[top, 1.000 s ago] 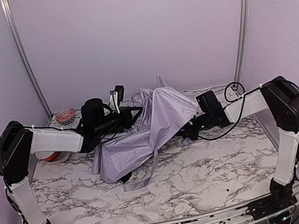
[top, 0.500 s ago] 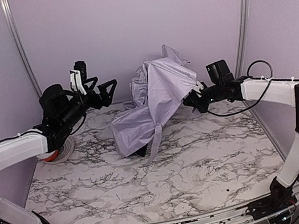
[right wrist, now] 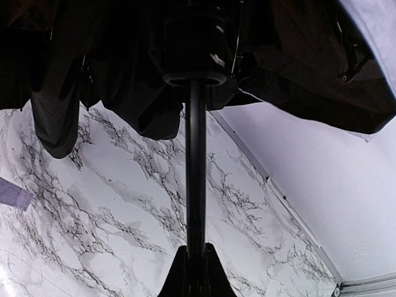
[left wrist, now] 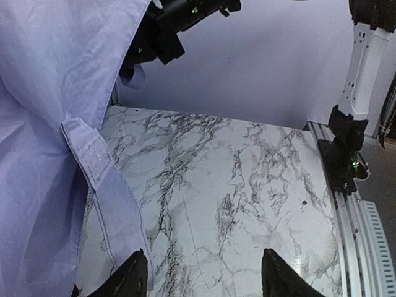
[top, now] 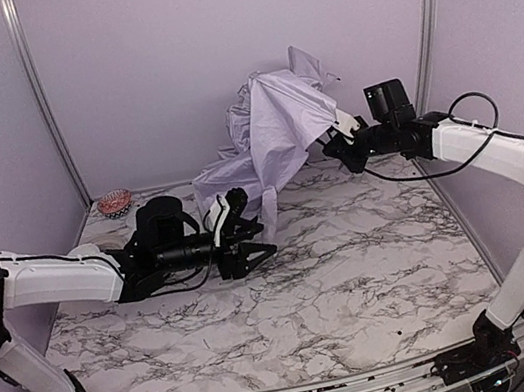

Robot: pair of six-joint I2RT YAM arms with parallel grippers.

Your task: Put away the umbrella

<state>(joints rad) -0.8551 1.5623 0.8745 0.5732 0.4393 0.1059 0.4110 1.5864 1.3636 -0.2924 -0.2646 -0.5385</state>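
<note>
Handle unseen. Right jaws clamped the thin black metal shaft [right wrist: 196, 173] of the crumpled pale lavender fabric umbrella [top: 275, 123], its canopy straight ahead of them; left jaws stood open, empty, beside its strap [left wrist: 93, 158].

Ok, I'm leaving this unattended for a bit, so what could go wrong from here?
The right claw holds the umbrella aloft only by its thin shaft, so it may slip or swing. The loose strap hangs beside the open left claw and could snag on a finger.
</note>
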